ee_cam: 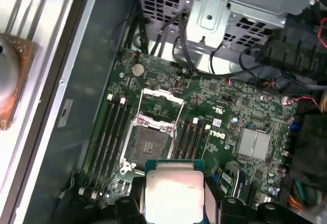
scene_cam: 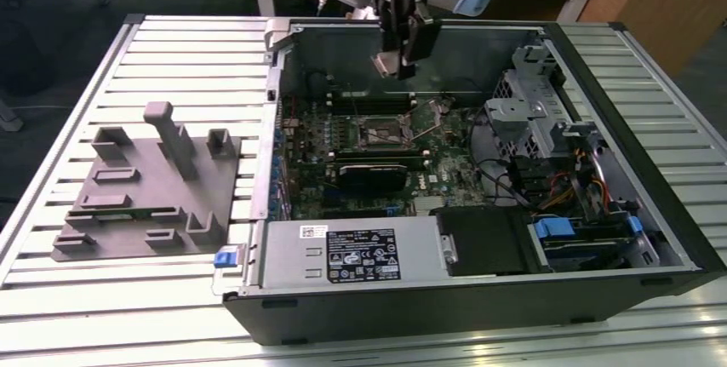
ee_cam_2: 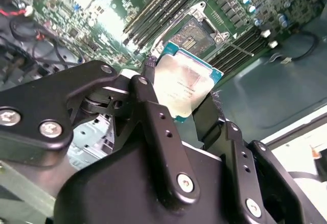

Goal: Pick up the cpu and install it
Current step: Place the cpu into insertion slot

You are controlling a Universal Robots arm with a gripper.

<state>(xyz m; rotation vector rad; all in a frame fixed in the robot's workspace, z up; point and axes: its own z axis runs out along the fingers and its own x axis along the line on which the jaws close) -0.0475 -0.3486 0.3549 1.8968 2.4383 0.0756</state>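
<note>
Black metal fingers (ee_cam_2: pixel 207 115) were closed on the small flat silvery square cpu (ee_cam_2: pixel 186 83) with a thin green edge. They held it in the air over the green motherboard (ee_cam: pixel 230 101), near its open black socket (ee_cam: pixel 150 144), inside the dark computer case (scene_cam: pixel 455 299) on the slatted desk (scene_cam: pixel 193 52).

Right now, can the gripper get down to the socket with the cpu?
Probably yes. The gripper, shut on the cpu, hangs above the open case; the socket sits uncovered below, with nothing between.
</note>
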